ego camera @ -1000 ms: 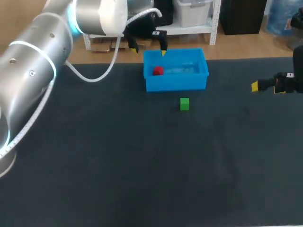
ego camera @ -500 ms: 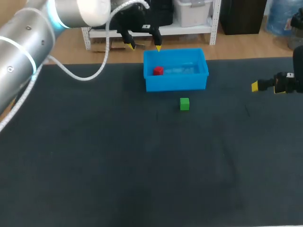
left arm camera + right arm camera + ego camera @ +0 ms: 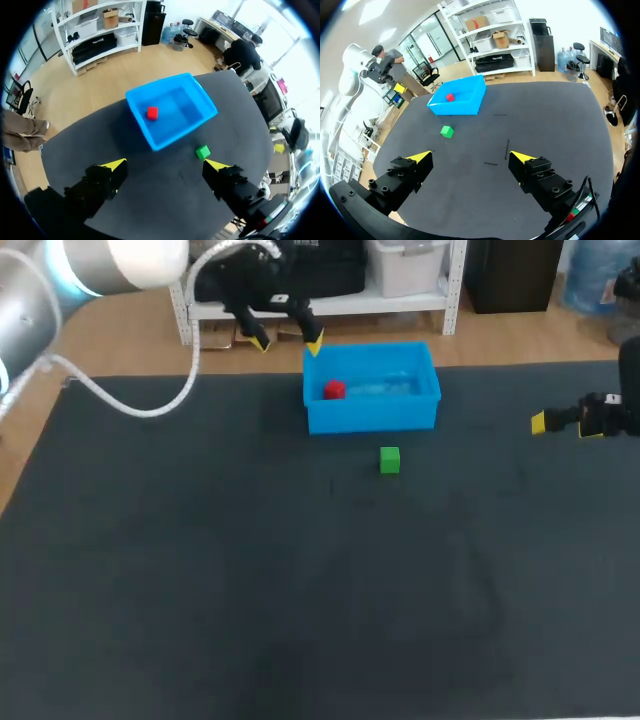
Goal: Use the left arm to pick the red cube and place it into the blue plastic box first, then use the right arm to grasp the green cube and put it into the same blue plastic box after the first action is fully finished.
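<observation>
I see the red cube [image 3: 334, 390] in the blue box [image 3: 372, 421]. My left gripper [image 3: 286, 341], open and empty beside it, should clear off before my right gripper [image 3: 470, 156], likewise open and empty, takes the green cube [image 3: 390, 460].

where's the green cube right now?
Head view: the green cube lies on the table just in front of the blue plastic box, not touching it, right of the red cube inside the box.

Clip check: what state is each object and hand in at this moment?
blue box: upright, open top
red cube: inside the blue box
green cube: outside the box, untouched
left hand: open, empty, near the box's far corner
right hand: open, empty, far from both cubes
</observation>
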`<action>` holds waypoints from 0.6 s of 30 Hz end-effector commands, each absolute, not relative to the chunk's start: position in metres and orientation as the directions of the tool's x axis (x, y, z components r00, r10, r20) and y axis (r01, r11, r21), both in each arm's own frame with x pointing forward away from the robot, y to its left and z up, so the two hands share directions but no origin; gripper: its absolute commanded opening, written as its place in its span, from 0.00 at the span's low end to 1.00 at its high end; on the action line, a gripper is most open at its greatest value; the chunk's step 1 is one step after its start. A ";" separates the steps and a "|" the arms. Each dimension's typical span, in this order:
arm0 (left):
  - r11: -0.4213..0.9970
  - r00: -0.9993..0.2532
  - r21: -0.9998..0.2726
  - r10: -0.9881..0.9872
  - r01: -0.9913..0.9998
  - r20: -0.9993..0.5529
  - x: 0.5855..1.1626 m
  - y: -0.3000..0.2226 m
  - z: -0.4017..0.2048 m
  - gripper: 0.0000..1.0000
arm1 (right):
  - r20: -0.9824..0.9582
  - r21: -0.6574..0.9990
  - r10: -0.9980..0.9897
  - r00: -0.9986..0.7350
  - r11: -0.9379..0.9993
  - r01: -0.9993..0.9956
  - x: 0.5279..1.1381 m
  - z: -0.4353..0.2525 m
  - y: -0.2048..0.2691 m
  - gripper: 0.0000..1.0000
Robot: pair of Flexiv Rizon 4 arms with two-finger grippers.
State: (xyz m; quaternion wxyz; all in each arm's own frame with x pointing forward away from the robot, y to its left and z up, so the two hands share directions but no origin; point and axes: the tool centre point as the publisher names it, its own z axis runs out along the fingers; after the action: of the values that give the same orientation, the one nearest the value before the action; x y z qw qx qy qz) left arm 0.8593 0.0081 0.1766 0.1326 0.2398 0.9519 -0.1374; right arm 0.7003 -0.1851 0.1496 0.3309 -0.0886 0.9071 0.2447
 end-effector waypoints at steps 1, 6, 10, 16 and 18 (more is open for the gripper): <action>0.837 -0.803 -0.204 0.375 0.508 -0.463 0.828 0.027 0.175 1.00 | -0.643 0.384 0.001 -0.765 0.865 -0.322 0.700 0.150 -0.185 1.00; 0.820 -0.794 -0.220 0.385 0.528 -0.470 0.817 0.036 0.175 1.00 | -0.643 0.384 0.001 -0.765 0.865 -0.322 0.700 0.150 -0.185 1.00; 0.797 -0.777 -0.237 0.396 0.556 -0.490 0.808 0.042 0.176 1.00 | -0.643 0.384 0.001 -0.765 0.865 -0.322 0.700 0.150 -0.185 1.00; 0.758 -0.748 -0.268 0.398 0.594 -0.532 0.797 0.049 0.178 1.00 | -0.643 0.384 0.001 -0.765 0.865 -0.322 0.700 0.150 -0.185 1.00; 0.738 -0.735 -0.283 0.399 0.612 -0.549 0.794 0.050 0.178 1.00 | -0.643 0.384 0.001 -0.765 0.865 -0.322 0.700 0.150 -0.185 1.00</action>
State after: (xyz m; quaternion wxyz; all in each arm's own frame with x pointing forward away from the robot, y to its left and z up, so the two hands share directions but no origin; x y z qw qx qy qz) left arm 0.8023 0.0415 0.1801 0.1174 0.3004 0.9284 -0.1842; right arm 0.7003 -0.1851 0.1496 0.3310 -0.0886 0.9071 0.2447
